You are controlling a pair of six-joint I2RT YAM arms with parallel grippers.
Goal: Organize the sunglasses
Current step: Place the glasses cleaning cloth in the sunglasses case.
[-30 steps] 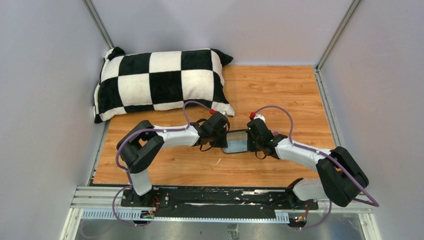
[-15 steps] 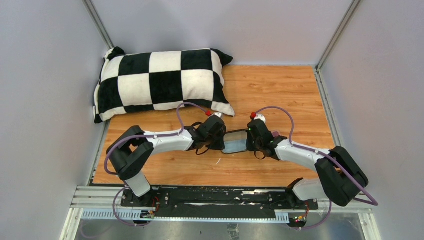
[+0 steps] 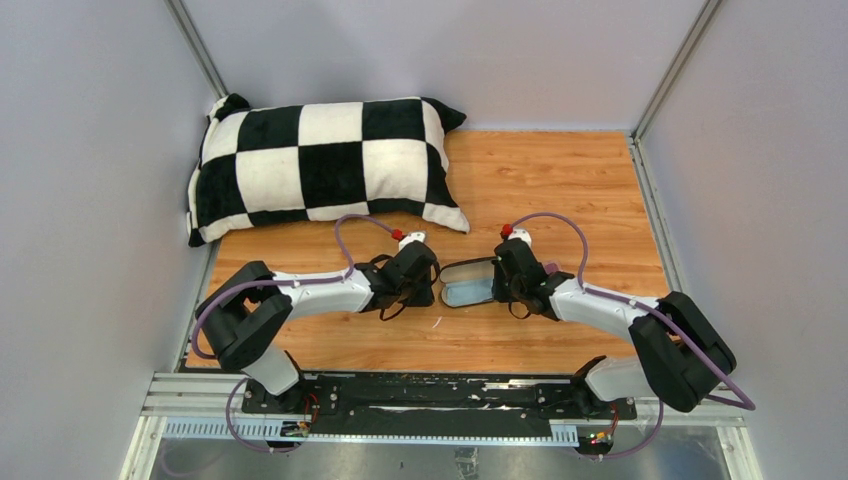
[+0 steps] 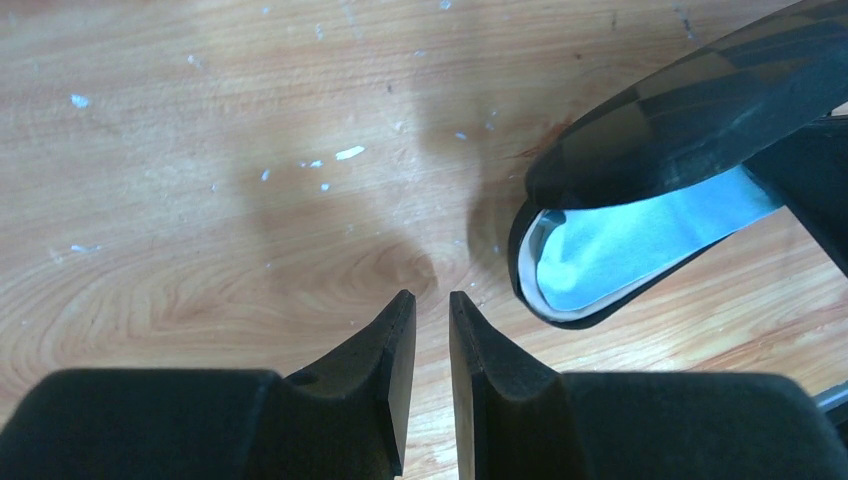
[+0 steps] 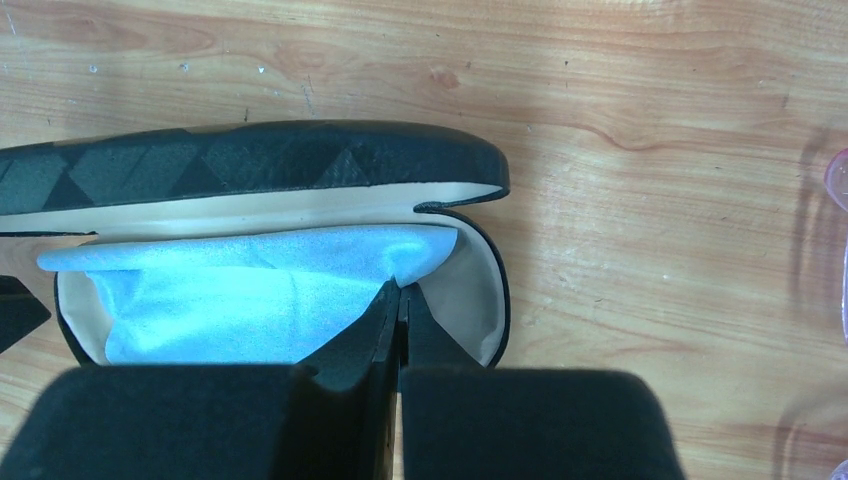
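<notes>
I am partway through packing: the black case (image 5: 260, 160) lies with its lid up about mid-desk, somewhat nearer the near edge than the far one, and the light blue cloth (image 5: 240, 290) sits in its beige tray. The sunglasses (image 5: 840, 185) are not in it yet. I catch their pink lens edge at the right margin of my right wrist view, on bare wood and apart from the case. From above, a bit of their pink shows just beside my right gripper, which partly covers them. My right gripper (image 5: 400, 320) has its fingers pressed together inside the case's tray, at the cloth's right end. I cannot tell whether they nip the cloth or nothing. My left gripper (image 4: 432, 330) hangs just beside the case's left end, fingers a narrow slit apart and holding nothing. Next, I judge, one gripper must let go, reach the glasses by their thin frame and lay them on the cloth without tipping the lid. Compared with a second ago, my left arm has drawn back toward the left edge, uncovering that end of the case, while my right has barely shifted.
</notes>
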